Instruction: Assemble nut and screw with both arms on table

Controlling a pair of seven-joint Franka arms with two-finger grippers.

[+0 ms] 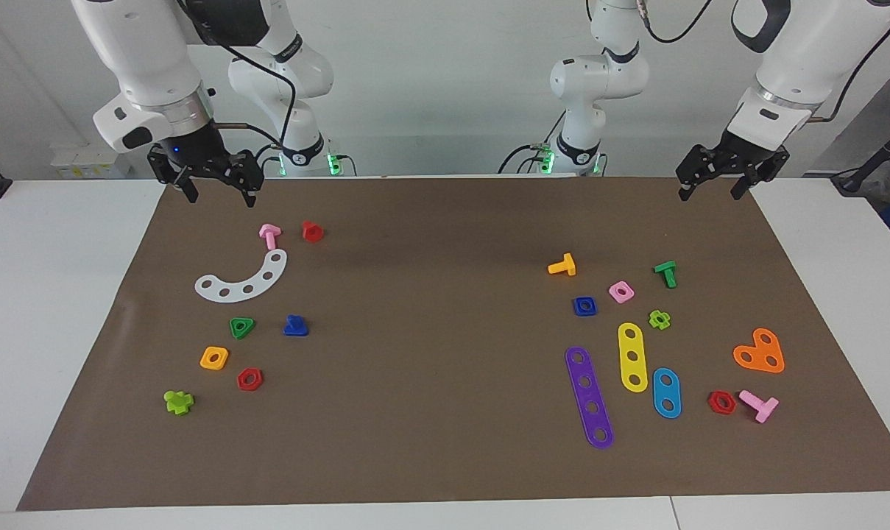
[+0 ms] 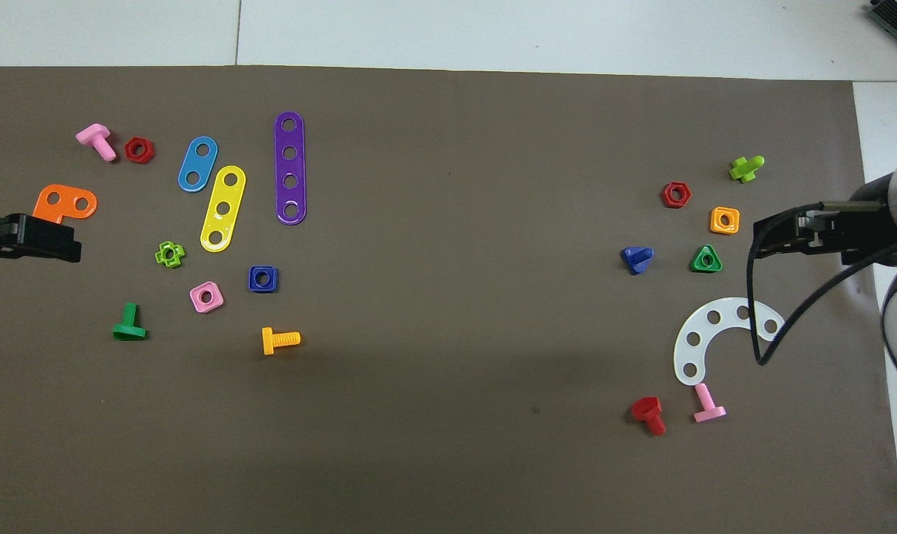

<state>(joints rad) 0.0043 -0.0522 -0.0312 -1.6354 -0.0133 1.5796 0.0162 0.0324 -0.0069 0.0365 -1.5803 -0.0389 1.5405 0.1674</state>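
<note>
The dark-blue square nut (image 1: 584, 305) (image 2: 263, 278) lies flat on the brown mat of the table (image 1: 430, 412) toward the left arm's end, beside a pink square nut (image 1: 621, 292). The dark-blue screw (image 1: 295, 326) (image 2: 637, 258) rests on its triangular head toward the right arm's end, beside a green triangular nut (image 1: 241, 327). My right gripper (image 1: 220, 197) (image 2: 771, 237) hangs open and empty above the mat toward its own end. My left gripper (image 1: 711, 195) (image 2: 62, 241) hangs open and empty above the mat toward its own end.
Around the nut lie an orange screw (image 1: 562, 265), a green screw (image 1: 665, 273), and purple (image 1: 589, 397), yellow (image 1: 632, 357) and blue (image 1: 666, 392) strips. Near the screw lie a white curved strip (image 1: 242, 280), a pink screw (image 1: 269, 235) and a red hexagonal nut (image 1: 249, 379).
</note>
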